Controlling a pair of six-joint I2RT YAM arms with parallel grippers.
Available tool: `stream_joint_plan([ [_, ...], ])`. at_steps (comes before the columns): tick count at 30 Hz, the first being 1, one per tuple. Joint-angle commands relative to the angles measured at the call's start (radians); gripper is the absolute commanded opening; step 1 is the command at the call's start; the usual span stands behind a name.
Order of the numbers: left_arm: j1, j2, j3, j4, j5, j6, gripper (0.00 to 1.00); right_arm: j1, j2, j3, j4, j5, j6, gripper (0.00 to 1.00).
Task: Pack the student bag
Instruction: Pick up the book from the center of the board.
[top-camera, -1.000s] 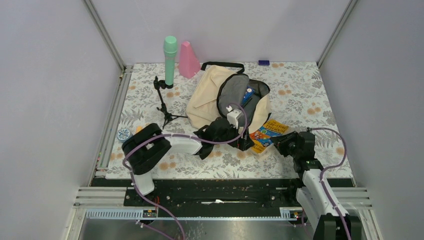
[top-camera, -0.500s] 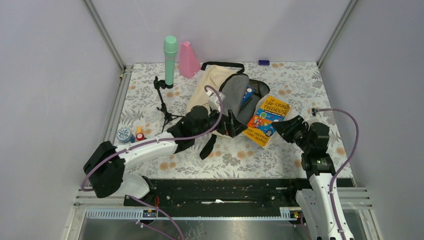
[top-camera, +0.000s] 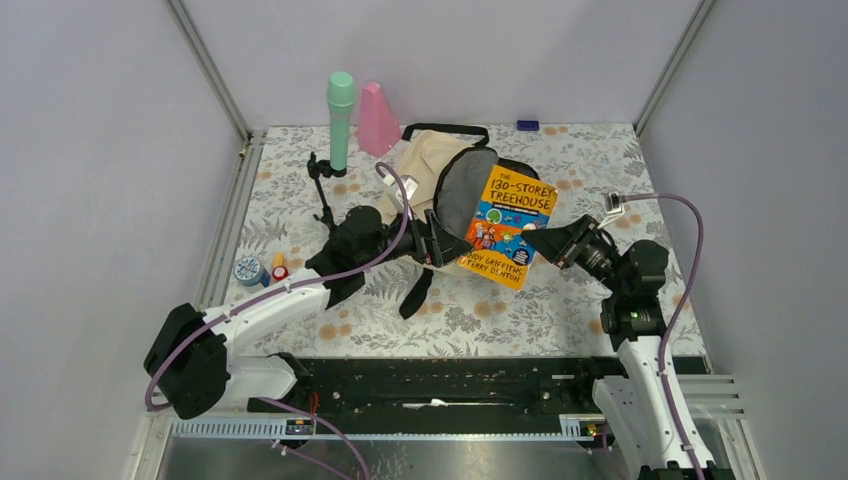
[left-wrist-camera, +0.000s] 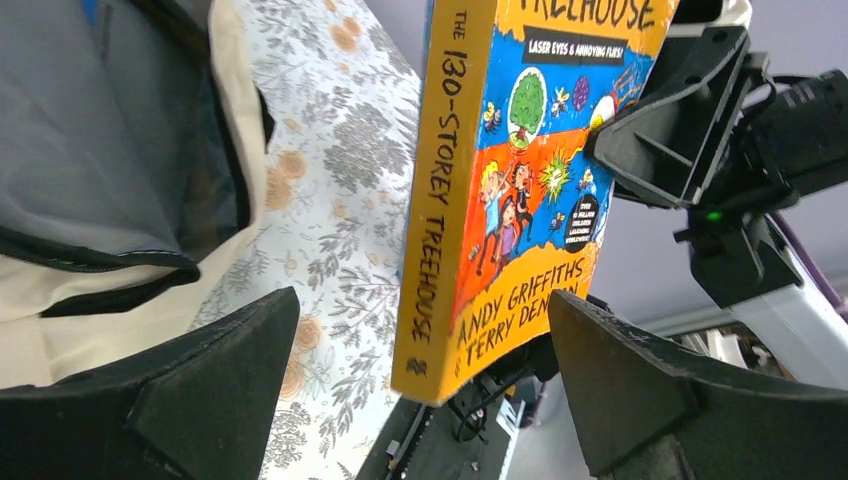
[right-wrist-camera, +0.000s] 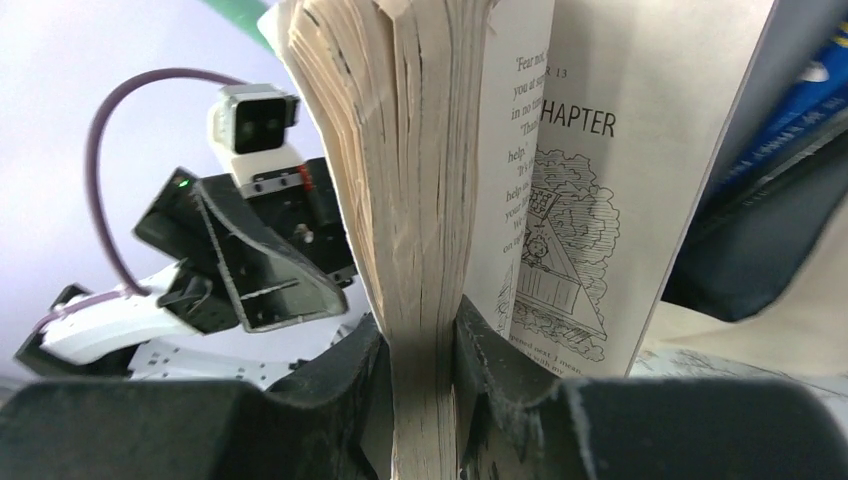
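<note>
At left, the left gripper has its jaws spread wide and holds nothing, just at the near edge of the student bag. The bag lies mid-table with its mouth open. The paperback book is tilted over the bag's right side, with the right gripper clamped on its page edge.

Floral table w/ bag, green cylinder, pink cone, tripod, tape roll & sm. blue block.

A lab test cell: plain grey panels and aluminium framing enclose a floral-covered table.
</note>
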Motion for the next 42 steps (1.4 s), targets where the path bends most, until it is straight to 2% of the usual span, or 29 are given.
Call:
stream_joint_plan([
  [1, 0.0, 0.028, 0.029, 0.112, 0.149, -0.017, 0.99, 0.053, 0.032, 0.035, 0.289, -0.082, 0.098, 0.0],
  [4, 0.0, 0.035, 0.005, 0.221, 0.183, -0.078, 0.99, 0.092, 0.057, 0.042, 0.312, -0.081, 0.096, 0.0],
  [7, 0.001, 0.039, -0.001, 0.269, 0.197, -0.087, 0.9, 0.125, 0.079, 0.05, 0.313, -0.081, 0.083, 0.0],
  [14, 0.0, 0.051, -0.011, 0.307, 0.202, -0.113, 0.45, 0.182, 0.116, 0.046, 0.339, -0.062, 0.08, 0.0],
  [18, 0.0, 0.042, -0.02, 0.309, 0.191, -0.108, 0.1, 0.186, 0.121, 0.042, 0.316, -0.033, 0.067, 0.0],
  [19, 0.001, 0.033, -0.027, 0.312, 0.188, -0.104, 0.02, 0.186, 0.117, 0.046, 0.28, -0.021, 0.046, 0.07],
  [20, 0.001, 0.024, -0.031, 0.313, 0.181, -0.099, 0.0, 0.186, 0.11, 0.056, 0.23, -0.005, 0.009, 0.25],
  [21, 0.002, 0.013, -0.039, 0.313, 0.174, -0.093, 0.0, 0.187, 0.105, 0.066, 0.178, 0.014, -0.023, 0.5],
  [22, 0.003, 0.001, -0.045, 0.312, 0.167, -0.088, 0.0, 0.186, 0.099, 0.079, 0.133, 0.031, -0.069, 0.68],
  [23, 0.006, -0.011, -0.053, 0.307, 0.162, -0.082, 0.0, 0.187, 0.095, 0.09, 0.09, 0.056, -0.104, 0.8],
  [24, 0.011, -0.023, -0.059, 0.299, 0.157, -0.076, 0.0, 0.187, 0.091, 0.1, 0.043, 0.076, -0.13, 0.89],
  [26, 0.017, -0.048, -0.067, 0.28, 0.149, -0.064, 0.0, 0.186, 0.085, 0.111, -0.009, 0.118, -0.164, 0.97],
  [29, 0.021, -0.086, -0.081, 0.275, 0.14, -0.048, 0.0, 0.186, 0.083, 0.109, -0.022, 0.153, -0.181, 1.0],
  [32, 0.022, -0.118, -0.097, 0.289, 0.133, -0.038, 0.0, 0.185, 0.118, 0.101, 0.014, 0.111, -0.159, 1.0],
  [38, 0.022, -0.142, -0.103, 0.362, 0.16, -0.058, 0.0, 0.19, 0.212, 0.076, 0.236, -0.106, -0.011, 0.96],
  [42, 0.022, -0.148, -0.085, 0.372, 0.187, -0.065, 0.0, 0.213, 0.212, 0.06, 0.326, -0.134, 0.03, 0.97],
])
